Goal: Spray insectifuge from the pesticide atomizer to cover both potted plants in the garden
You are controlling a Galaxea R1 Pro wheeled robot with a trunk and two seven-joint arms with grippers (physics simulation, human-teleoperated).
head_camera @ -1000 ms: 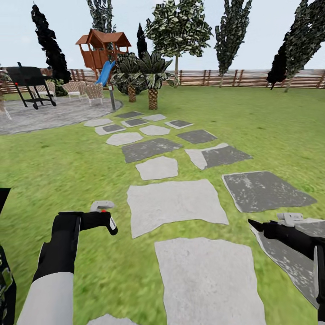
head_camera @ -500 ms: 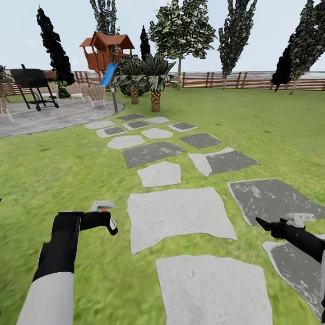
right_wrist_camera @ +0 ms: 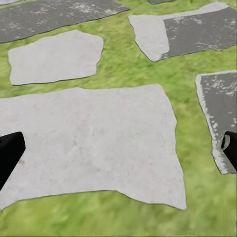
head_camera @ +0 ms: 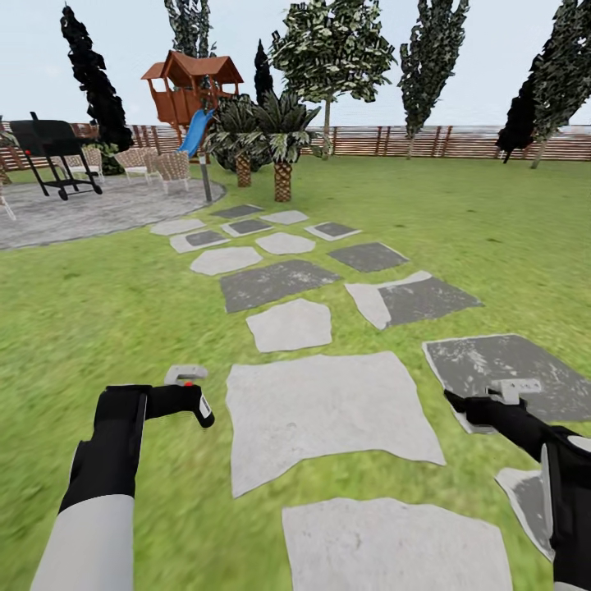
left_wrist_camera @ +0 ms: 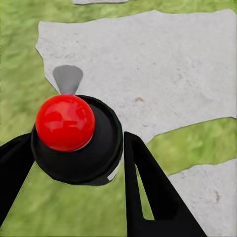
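Pesticide atomizer [left_wrist_camera: 76, 140]: a small round black-bodied bottle seen from above in the left wrist view, with a glossy red button top [left_wrist_camera: 65, 122], a small grey nozzle [left_wrist_camera: 67, 79] sticking out past the cap, and a sliver of white label at its lower side.
Atomizer place: held in the left tool over the lawn, beside the near large pale stepping stone; in the head view its grey nozzle and red dot [head_camera: 188, 379] show above the tool.
Left tool [left_wrist_camera: 79, 163]: clamped on the pesticide atomizer, one black finger on each side of the bottle body; in the head view the left tool [head_camera: 193, 402] sits at the end of the black-and-white forearm, low on the robot's left.
Right tool [head_camera: 460, 404]: black fingers pointing forward over the edge of a dark grey stepping stone [head_camera: 509, 373]; in the right wrist view the two fingertips [right_wrist_camera: 10, 153] stand wide apart with nothing between them.
Lawn [head_camera: 107, 320]: green grass with pale and dark stepping stones leading away.
Far end: grey paving [head_camera: 74, 209] with a black grill [head_camera: 53, 144] and wicker chairs, two short palms [head_camera: 271, 135], a wooden playhouse with blue slide [head_camera: 190, 86], and a brown slat fence [head_camera: 427, 141].
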